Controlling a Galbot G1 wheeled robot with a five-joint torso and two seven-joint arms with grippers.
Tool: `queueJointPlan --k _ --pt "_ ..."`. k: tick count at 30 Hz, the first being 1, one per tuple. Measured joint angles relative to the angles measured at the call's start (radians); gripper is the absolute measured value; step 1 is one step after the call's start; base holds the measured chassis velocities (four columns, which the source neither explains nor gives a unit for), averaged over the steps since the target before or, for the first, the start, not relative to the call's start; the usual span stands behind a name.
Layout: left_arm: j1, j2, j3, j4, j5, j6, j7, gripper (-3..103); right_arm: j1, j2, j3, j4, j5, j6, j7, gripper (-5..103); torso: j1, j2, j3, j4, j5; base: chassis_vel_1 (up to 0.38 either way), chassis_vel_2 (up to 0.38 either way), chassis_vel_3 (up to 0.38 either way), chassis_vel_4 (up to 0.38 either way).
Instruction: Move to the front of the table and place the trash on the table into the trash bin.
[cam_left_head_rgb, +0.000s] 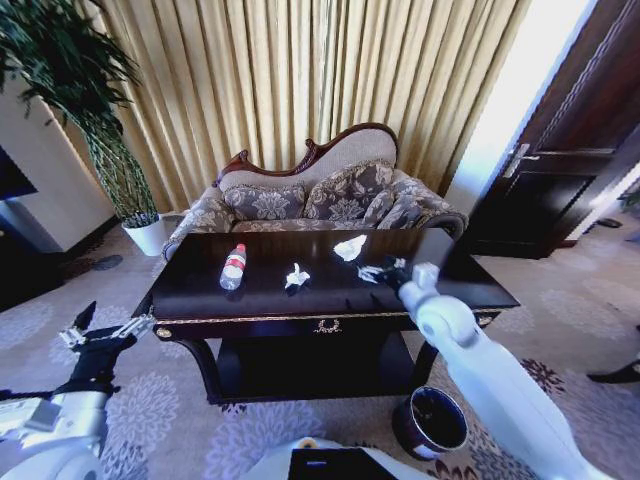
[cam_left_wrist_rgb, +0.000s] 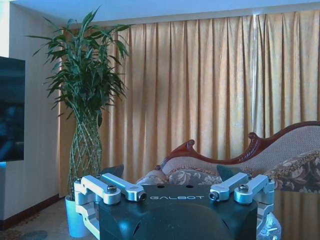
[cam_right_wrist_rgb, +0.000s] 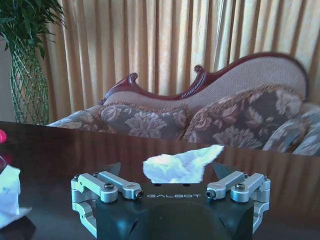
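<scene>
Two tools in play: right tool (cam_left_head_rgb: 385, 271) over the worktop (cam_left_head_rgb: 330, 300), fingers spread wide, released; left tool (cam_left_head_rgb: 105, 332) parked beyond the worktop's left end, also spread, grasping nothing. Best done by easing straight ahead until the crumpled white paper (cam_right_wrist_rgb: 182, 164) sits between both fingers, then clenching gently, staying level above the glossy surface. Paper just ahead of the right tool, centred. Another tissue (cam_left_head_rgb: 296, 276) and the bottle (cam_left_head_rgb: 233, 267) off to its left. Trash bin (cam_left_head_rgb: 430, 422) on the floor, below and behind it.
</scene>
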Motion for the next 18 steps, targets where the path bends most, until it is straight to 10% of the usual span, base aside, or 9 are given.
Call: queueJointPlan --k 18 --pt "-0.001 -0.011 -0.01 0.0 0.015 0.0 0.0 100 0.237 0.124 -0.158 -0.278 0.026 -0.042 0.201 100 0.0 0.0 0.0 -0.0003 0.0001 0.0 0.0 0.0 0.0"
